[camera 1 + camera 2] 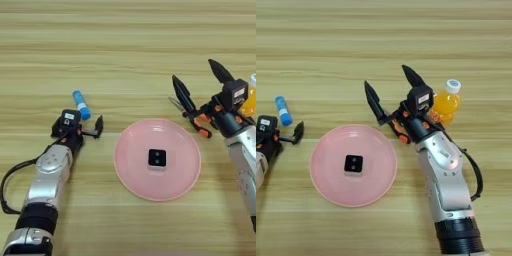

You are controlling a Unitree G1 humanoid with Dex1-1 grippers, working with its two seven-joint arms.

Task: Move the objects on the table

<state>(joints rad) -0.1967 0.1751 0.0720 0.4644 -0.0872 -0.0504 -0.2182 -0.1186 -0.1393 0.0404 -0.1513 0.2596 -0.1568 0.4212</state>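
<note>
The blue-labelled tube (pixel 81 105) lies on the table (pixel 125 45) at the left, its near end right by my left gripper (pixel 89 122). That gripper is open; only one black finger (pixel 98 126) shows clearly, to the right of the tube. At the right, my right gripper (pixel 392 87) stands wide open, with nothing between its fingers. The orange-handled pliers (pixel 399 131) lie just beneath its wrist. The orange drink bottle (pixel 446 103) with a white cap stands upright just right of that gripper.
A pink plate (pixel 135 172) sits in the middle between the two arms, with a small black cube (pixel 157 158) at its centre. Black cables trail from both forearms.
</note>
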